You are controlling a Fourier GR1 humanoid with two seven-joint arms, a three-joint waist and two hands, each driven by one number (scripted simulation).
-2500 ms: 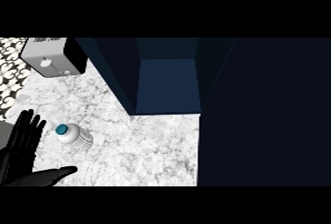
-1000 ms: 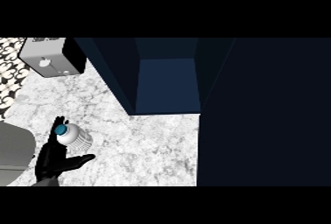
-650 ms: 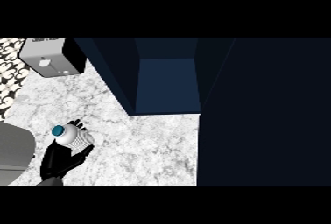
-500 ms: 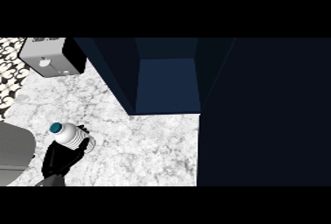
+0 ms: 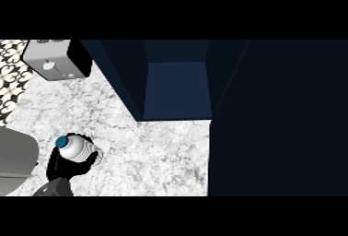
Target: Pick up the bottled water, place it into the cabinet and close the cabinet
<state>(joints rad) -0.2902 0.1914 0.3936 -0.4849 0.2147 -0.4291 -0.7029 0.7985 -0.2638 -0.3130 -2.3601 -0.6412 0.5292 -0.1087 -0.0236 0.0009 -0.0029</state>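
Observation:
The bottled water (image 5: 78, 149) is a white ribbed bottle with a blue cap, seen from above at the lower left of the marble counter (image 5: 156, 152). My left hand (image 5: 62, 171) comes in from the lower left edge with its black fingers curled round the bottle's lower part. The cabinet (image 5: 175, 87) stands open at the top centre, showing a dark blue inside. Its dark door (image 5: 279, 120) fills the right side of the view. My right hand does not show.
A grey box-shaped appliance (image 5: 55, 60) with a black side stands at the back left of the counter. Patterned tiles (image 5: 12, 78) run along the far left edge. My grey left forearm (image 5: 15, 161) covers the lower left corner.
My left hand went from open and flat beside the bottle to curled round it from below. The bottle has shifted only slightly. The cabinet has stayed open.

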